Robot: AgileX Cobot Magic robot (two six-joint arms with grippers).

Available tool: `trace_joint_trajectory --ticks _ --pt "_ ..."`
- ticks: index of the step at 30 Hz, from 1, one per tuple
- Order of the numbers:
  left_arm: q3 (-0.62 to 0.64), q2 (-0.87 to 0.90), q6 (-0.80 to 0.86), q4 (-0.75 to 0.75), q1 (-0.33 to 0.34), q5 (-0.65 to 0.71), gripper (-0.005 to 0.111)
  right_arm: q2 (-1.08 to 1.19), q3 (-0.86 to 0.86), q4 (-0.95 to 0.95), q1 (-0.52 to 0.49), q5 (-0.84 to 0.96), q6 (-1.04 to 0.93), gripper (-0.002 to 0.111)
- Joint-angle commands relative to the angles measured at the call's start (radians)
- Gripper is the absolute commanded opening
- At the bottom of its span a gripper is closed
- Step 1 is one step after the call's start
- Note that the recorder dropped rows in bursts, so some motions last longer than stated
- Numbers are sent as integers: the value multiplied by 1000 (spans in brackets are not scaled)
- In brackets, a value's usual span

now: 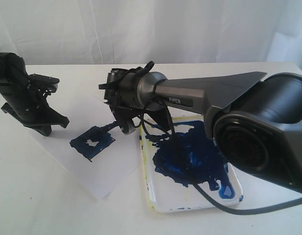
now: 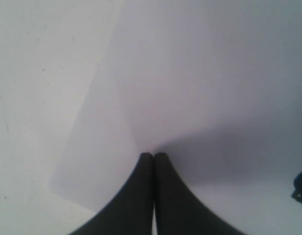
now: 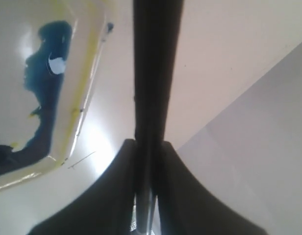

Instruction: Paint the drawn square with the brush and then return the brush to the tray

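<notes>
At the right claw: jaws almost closed, clamped on the shaft of the brush, which runs straight out between them.
Brush tip: in the exterior view it slants down from the claw onto the drawn square. Contact looks likely, but the tip is too small to be sure.
Drawn square: on the paper sheet, mostly smeared dark blue, with a small white patch showing near its middle.
Step in hand: painting, judged close to done.
Next move: short strokes over the white patch, then a lift clear of the sheet and a short carry sideways to the tray.
Tray: just beside the sheet's edge, with a yellow-stained rim and a wide paint blotch across its floor.
Left claw: jaws pressed together and empty, tips down at the sheet's far corner, probably pinning it.
In the way: the right forearm and its black cable hang over the tray. A low pass could drag the wet tip across clean paper or the white table.
</notes>
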Motion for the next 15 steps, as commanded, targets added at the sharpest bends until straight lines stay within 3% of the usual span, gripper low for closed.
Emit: trace_joint_trajectory --ticks 1,11,15 --pt "6 16 0 16 4 38 0 -4 1 18 -3 57 -120 0" --pt "6 16 0 16 4 36 0 -6 1 49 -3 49 -215 0" --pt "6 16 0 16 4 36 0 -6 1 38 -3 2 -96 0"
